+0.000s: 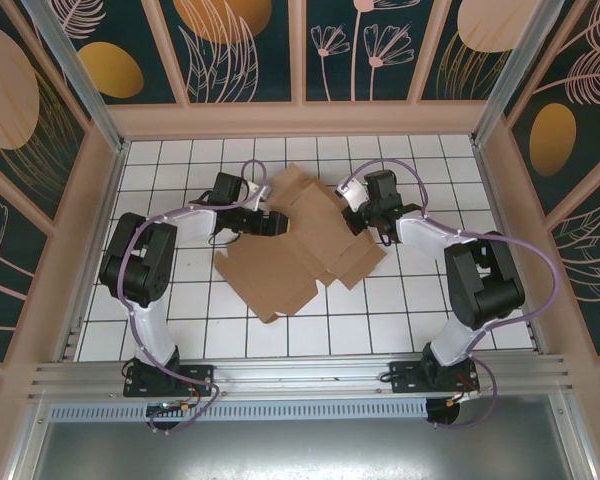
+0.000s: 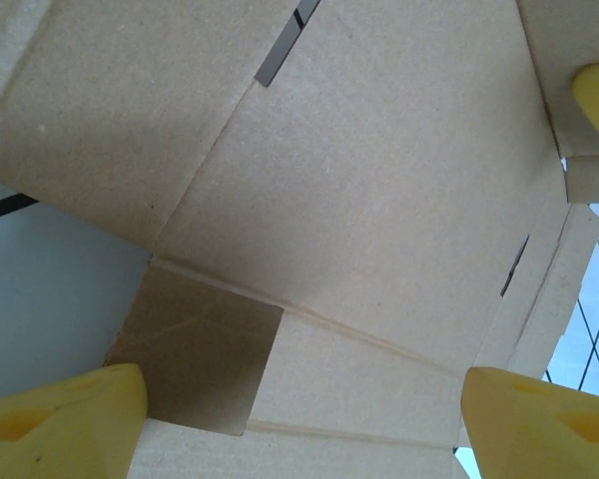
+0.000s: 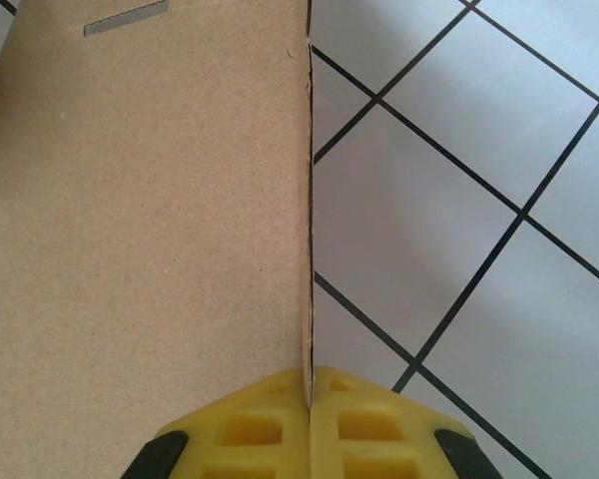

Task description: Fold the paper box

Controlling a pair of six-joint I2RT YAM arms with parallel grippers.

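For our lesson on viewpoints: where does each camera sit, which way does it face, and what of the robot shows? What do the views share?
Top external: above and behind, looking down at the tiled table, left arm, right arm, the paper box.
Left wrist: on the left gripper, facing the box's panels closely; open yellow fingers.
Right wrist: on the right gripper, looking along a box edge it pinches.
Shared: the box, in all three.

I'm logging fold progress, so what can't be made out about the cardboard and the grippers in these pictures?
Top external: whether the left gripper touches the paper box, too small to tell.
Left wrist: the box's outline, cut off by the frame edges.
Right wrist: how far the cardboard reaches into the right gripper, hidden by its shut pads.
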